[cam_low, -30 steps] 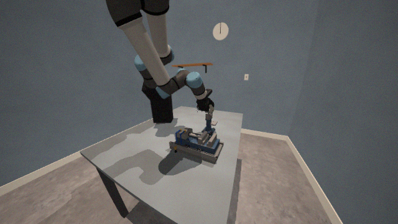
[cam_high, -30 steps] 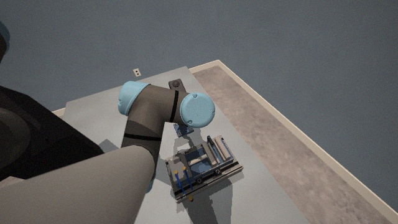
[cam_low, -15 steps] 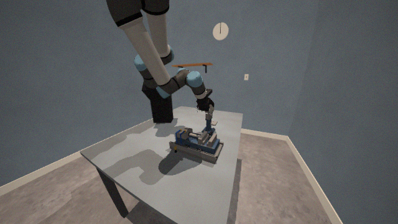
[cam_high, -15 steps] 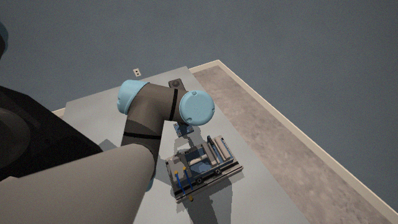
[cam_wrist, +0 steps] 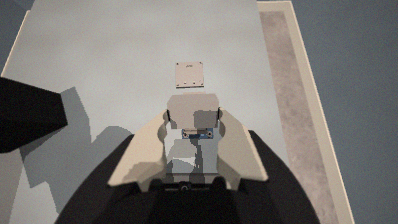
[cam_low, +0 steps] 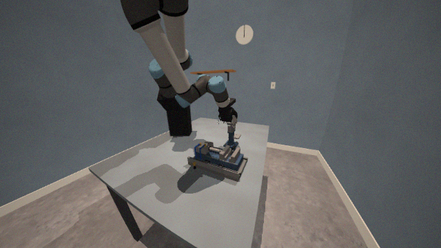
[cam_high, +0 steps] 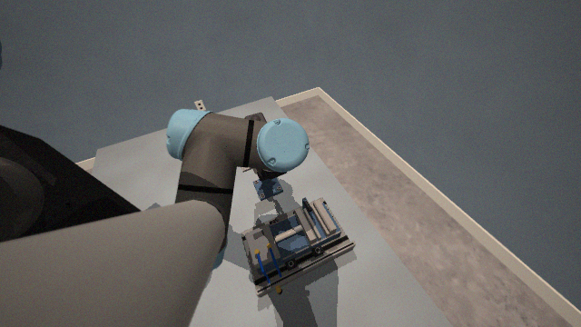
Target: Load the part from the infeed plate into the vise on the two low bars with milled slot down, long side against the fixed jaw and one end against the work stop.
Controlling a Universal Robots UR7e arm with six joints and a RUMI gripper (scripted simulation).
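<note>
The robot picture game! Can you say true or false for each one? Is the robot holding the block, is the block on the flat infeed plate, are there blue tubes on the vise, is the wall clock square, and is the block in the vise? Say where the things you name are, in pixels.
1. The robot's jaws are shut on the block (cam_wrist: 193, 106). True.
2. The block is sitting on the infeed plate (cam_wrist: 189, 74) (cam_low: 238, 136). False: it is between the jaws.
3. The vise (cam_high: 292, 247) (cam_low: 217, 159) has blue tubes (cam_high: 274, 261) (cam_low: 196, 151) at one end. True.
4. The wall clock (cam_low: 244, 34) is square. False: it is round.
5. The block is already in the vise. False: the jaws have it, away from the vise.

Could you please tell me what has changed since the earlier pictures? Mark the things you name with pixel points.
The light-blue wrist cap (cam_high: 282, 145) (cam_low: 216, 84) has shifted slightly away from the vise (cam_high: 324, 215) (cam_low: 220, 161) in the top view. The vise and blue stand (cam_high: 269, 188) (cam_low: 231, 138) stay put. No pickup or release is visible; the gripper (cam_low: 231, 129) (cam_wrist: 194, 109) is closed on the block (cam_wrist: 182, 106).
</note>
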